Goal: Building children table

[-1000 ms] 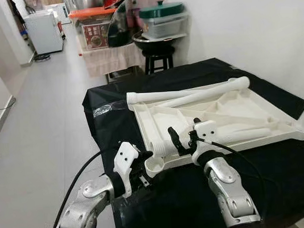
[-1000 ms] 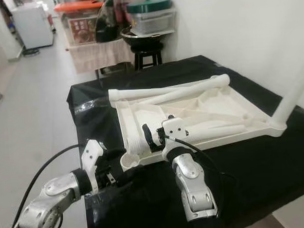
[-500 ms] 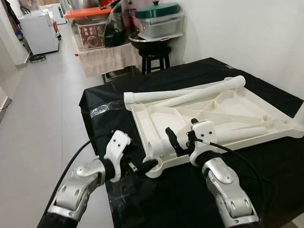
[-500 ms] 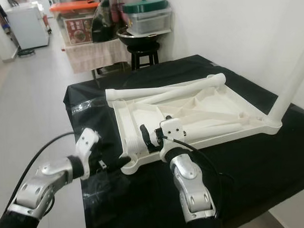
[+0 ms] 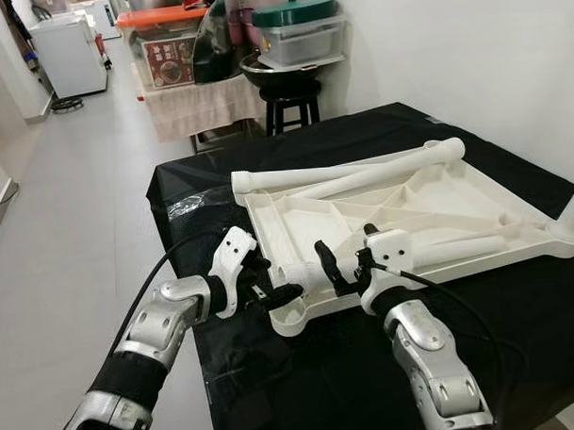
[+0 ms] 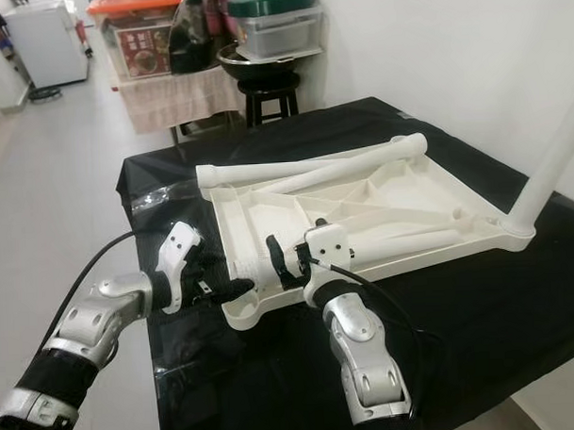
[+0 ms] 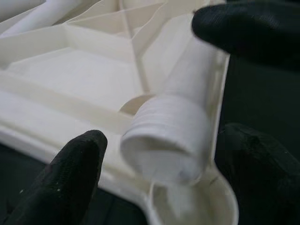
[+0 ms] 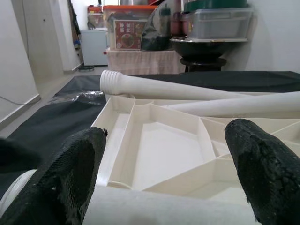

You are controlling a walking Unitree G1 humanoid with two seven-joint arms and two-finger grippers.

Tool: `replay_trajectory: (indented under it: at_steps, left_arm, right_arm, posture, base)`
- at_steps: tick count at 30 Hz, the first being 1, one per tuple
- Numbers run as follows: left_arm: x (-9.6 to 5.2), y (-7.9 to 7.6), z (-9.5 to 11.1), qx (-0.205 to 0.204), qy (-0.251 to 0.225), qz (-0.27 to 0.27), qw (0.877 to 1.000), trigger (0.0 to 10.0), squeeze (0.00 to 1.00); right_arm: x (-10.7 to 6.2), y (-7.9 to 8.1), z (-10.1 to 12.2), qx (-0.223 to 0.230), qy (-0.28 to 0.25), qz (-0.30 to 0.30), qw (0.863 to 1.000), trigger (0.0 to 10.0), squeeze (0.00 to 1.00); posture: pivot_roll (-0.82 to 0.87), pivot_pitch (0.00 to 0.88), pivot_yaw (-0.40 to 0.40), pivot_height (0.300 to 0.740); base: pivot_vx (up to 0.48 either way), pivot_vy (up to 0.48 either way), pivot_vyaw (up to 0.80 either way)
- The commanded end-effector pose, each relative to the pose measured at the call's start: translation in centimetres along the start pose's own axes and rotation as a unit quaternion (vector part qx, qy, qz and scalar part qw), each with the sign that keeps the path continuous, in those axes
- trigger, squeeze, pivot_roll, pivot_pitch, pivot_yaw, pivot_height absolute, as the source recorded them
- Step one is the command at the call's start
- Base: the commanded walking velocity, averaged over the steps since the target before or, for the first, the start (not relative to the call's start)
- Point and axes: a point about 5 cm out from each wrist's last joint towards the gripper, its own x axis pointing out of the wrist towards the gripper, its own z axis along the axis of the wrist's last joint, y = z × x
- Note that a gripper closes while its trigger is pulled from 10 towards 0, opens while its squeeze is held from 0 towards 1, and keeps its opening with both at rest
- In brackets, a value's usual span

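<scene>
Two grippers work at the near-left corner of the white children's table top (image 5: 400, 211), which lies upside down, ribbed underside up, on a tabletop (image 5: 517, 320) draped in black cloth.

1. Hidden or cut off. An upright white leg (image 6: 554, 163) stands in the right corner socket; its upper end is cut off by the picture edge. The right gripper's wrist housing covers the middle of the near leg. In the left wrist view the surroundings of the leg end are blurred.

2. Right gripper (image 5: 341, 270). Its fingers are spread apart along a loose white table leg (image 5: 458, 253) lying across the near part of the underside. Whether the pads press the leg cannot be told.

3. Left gripper (image 5: 276, 293). It sits at the near-left corner of the table top, beside the round corner socket (image 6: 241, 313). Its fingers (image 7: 70, 178) stand apart, one on each side of the threaded end (image 7: 164, 138) of the leg, not touching it.

4. Contents. Besides this leg, two more white legs (image 5: 352, 175) lie side by side along the far edge of the underside, one with its threaded end to the left, the other with its thick end to the right.

5. Background. On the far side, a black stool (image 5: 291, 106) carries a dark pan, with a clear storage box under a green lid (image 5: 294, 9) above it. A white appliance (image 5: 66, 55) stands far left.
</scene>
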Motion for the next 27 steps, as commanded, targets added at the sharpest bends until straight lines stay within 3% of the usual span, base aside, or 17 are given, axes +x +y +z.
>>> replay_trajectory:
  at_steps: [1,12,20,27]
  left_arm:
    - [0.3,0.5,0.7,-0.014,-0.018,-0.003,1.0,10.0,0.0]
    - [1.9,-0.4,1.4,-0.048,-0.033,-0.06,0.997,10.0,0.0]
    - [3.6,-0.7,1.2,-0.075,-0.026,-0.074,0.994,10.0,0.0]
    - [4.4,-0.9,0.3,-0.073,-0.007,-0.059,0.996,10.0,0.0]
  right_arm:
    - [-0.2,0.3,0.0,0.012,0.002,0.002,1.0,10.0,0.0]
    - [-0.2,0.5,-0.1,0.015,0.002,0.0,1.0,10.0,0.0]
    - [-0.2,0.6,-0.1,0.017,0.003,-0.002,1.0,10.0,0.0]
    - [-0.3,0.6,-0.2,0.02,0.004,-0.005,1.0,10.0,0.0]
  posture:
    - [-0.12,0.028,0.047,0.74]
    - [-0.12,0.02,0.052,0.74]
    - [-0.13,0.011,0.057,0.74]
    - [-0.13,0.009,0.059,0.74]
  base:
    - [0.0,0.0,0.0]
    - [0.0,0.0,0.0]
    - [0.0,0.0,0.0]
    - [0.0,0.0,0.0]
